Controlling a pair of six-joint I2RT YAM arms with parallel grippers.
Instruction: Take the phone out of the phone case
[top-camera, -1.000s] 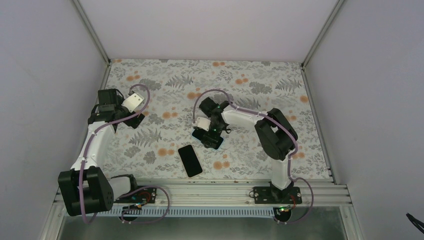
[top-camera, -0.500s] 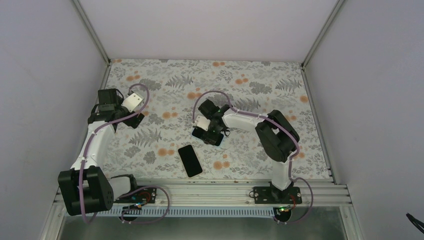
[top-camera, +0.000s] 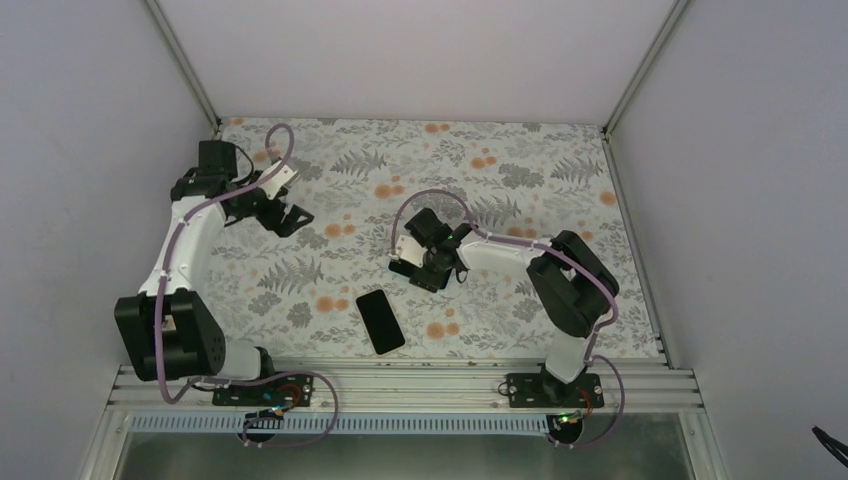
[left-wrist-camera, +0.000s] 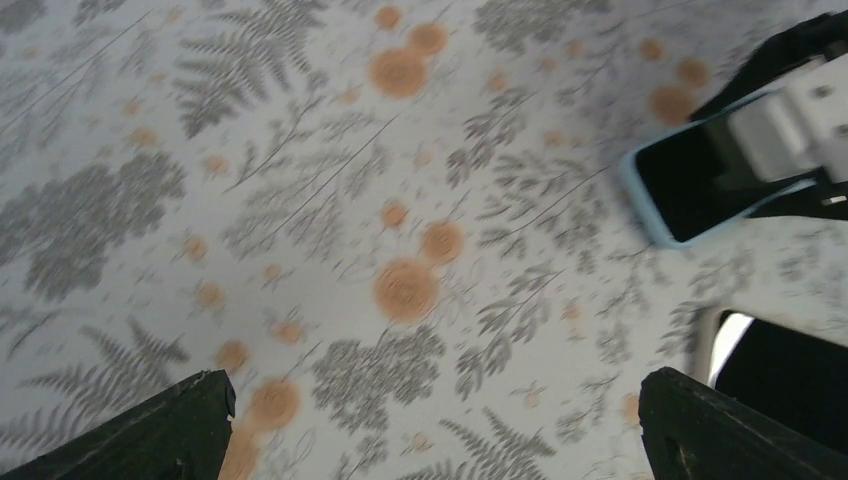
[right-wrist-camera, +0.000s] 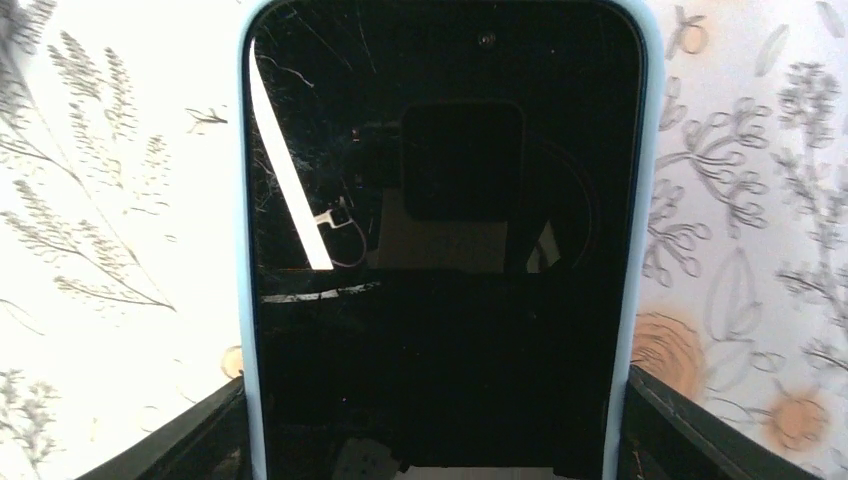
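— Where's the phone?

— The phone (right-wrist-camera: 440, 250) sits in its case (right-wrist-camera: 650, 120), screen up and dark, tilted with its far end off the table (top-camera: 330, 150). It lies lengthwise between the jaws of my right gripper (right-wrist-camera: 432, 385) and runs straight out ahead of them. The pale blue rim shows along both sides and the far end of the glass.

— And those jaws?

— Pinching the case, as far as my wrist view shows. One finger (right-wrist-camera: 195, 440) presses each long edge, near the middle of its length. From above, that gripper covers most of the case.

— Anything near it?

— A black slab (top-camera: 380, 320) lies flat on the table, near my right jaws on the side toward my bases. It is apart from the case. It has the outline of a phone, but I cannot tell more.

— Your left side?

— My left gripper (top-camera: 285, 215) hangs over the table, well apart from the case. Its jaws are spread wide, with bare table between them. From that wrist, the case shows ahead and to the right of the jaws, with my right gripper sitting over its far end. A dark shape with a pale edge peeks past my right-hand finger there, too cut off to name.
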